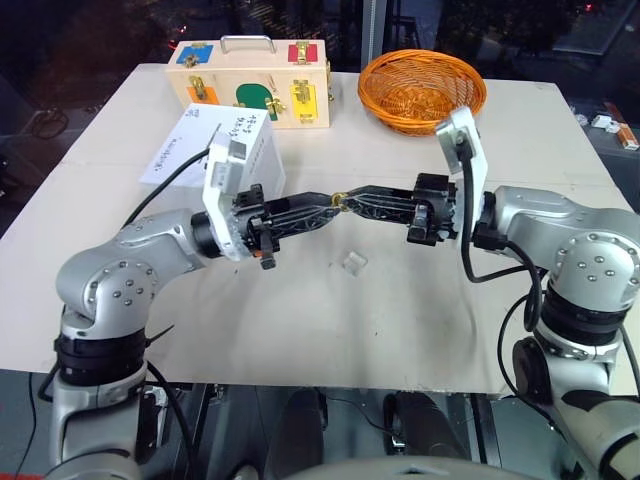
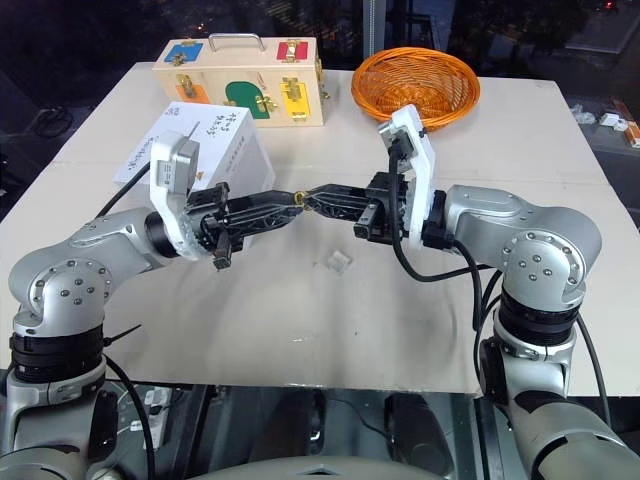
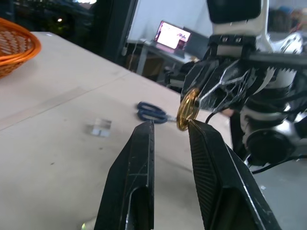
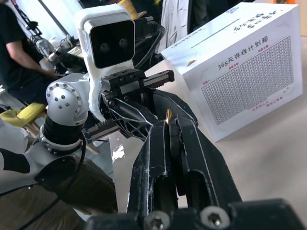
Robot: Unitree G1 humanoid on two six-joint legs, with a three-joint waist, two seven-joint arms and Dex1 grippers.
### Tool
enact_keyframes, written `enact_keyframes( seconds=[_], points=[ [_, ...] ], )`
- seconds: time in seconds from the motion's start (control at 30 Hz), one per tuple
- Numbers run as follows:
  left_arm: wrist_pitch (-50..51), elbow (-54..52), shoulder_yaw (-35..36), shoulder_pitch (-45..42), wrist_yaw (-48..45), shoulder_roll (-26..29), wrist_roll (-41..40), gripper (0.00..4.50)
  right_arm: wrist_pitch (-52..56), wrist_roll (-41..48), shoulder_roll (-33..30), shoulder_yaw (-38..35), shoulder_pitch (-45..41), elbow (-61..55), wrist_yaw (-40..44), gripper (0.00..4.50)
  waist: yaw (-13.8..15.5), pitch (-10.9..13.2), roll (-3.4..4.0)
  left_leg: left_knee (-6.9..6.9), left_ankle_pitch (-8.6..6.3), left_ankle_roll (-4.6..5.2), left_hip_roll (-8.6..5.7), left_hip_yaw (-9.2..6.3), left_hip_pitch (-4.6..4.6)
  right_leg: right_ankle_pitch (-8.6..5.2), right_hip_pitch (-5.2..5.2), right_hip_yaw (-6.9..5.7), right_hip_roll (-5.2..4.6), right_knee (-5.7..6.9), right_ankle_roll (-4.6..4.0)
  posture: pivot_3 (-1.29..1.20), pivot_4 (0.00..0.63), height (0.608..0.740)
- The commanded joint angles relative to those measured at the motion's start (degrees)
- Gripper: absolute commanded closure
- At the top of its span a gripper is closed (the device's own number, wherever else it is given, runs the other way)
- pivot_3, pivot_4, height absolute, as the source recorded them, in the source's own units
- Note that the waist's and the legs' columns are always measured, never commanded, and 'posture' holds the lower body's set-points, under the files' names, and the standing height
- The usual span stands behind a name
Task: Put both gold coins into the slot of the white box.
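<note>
A small shiny gold coin (image 3: 187,109) is sitting clamped in my right gripper (image 1: 345,201), which I am holding fingertip to fingertip with my half-open left gripper (image 3: 170,127) above the table, apparently handing it over beside the white cardboard box (image 2: 215,145).

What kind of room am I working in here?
Probably a robotics lab or office workspace: a laptop glows on a desk behind the table, and a seated person works among equipment.
</note>
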Motion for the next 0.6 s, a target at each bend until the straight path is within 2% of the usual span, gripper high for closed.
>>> enact_keyframes(
  seconds=[0.03,0.23,0.27,0.3,0.33,0.6],
  points=[
    [0.6,-0.2,0.9,-0.9,-0.6,0.5,-1.8,3.40,-1.0,3.0,-0.7,-0.3,-0.1,-2.1,-0.6,4.50,0.0,0.0,0.00,0.00,0.00,0.00,0.00,0.02,0.01,0.00,0.00,0.02,0.00,0.00,0.00,0.00,0.150,0.726],
    [-3.0,2.1,2.3,4.5,-7.5,2.2,0.8,3.40,-1.7,5.4,-1.2,0.0,0.1,-1.9,-1.8,4.50,-0.3,0.0,0.01,-0.01,0.00,0.00,0.00,0.05,0.02,0.00,0.00,0.04,0.00,0.00,0.00,0.00,0.150,0.726],
    [-3.7,2.5,2.4,5.3,-8.6,2.5,1.2,3.94,-1.8,5.8,-1.3,0.1,0.1,-1.9,-2.0,4.50,-0.3,0.0,0.02,-0.03,0.00,0.00,0.00,0.07,0.04,0.00,-0.01,0.06,0.00,0.00,-0.01,0.00,0.150,0.726],
    [-4.1,2.7,2.5,5.6,-9.1,2.6,1.2,4.26,-1.9,6.2,-1.4,0.2,0.1,-1.8,-2.1,4.50,-0.3,0.0,0.02,-0.03,0.00,0.00,0.00,0.06,0.03,0.00,-0.02,0.05,0.00,0.00,-0.01,0.00,0.150,0.726],
    [-3.9,2.7,2.5,5.6,-9.5,2.7,0.8,4.39,-2.0,6.7,-1.5,0.2,0.1,-1.8,-2.2,4.50,-0.2,0.0,0.02,-0.03,0.00,0.00,0.00,0.03,0.01,-0.01,-0.02,0.02,0.00,0.00,-0.01,0.00,0.150,0.726],
    [-1.6,1.7,3.4,5.3,-9.5,2.6,-2.0,4.39,-2.4,11.2,-2.5,0.8,0.6,-1.8,-4.0,4.50,0.1,0.0,0.02,-0.03,0.00,0.00,0.00,0.03,-0.01,-0.01,-0.01,0.01,-0.02,-0.04,-0.01,0.00,0.150,0.726]
  ],
)
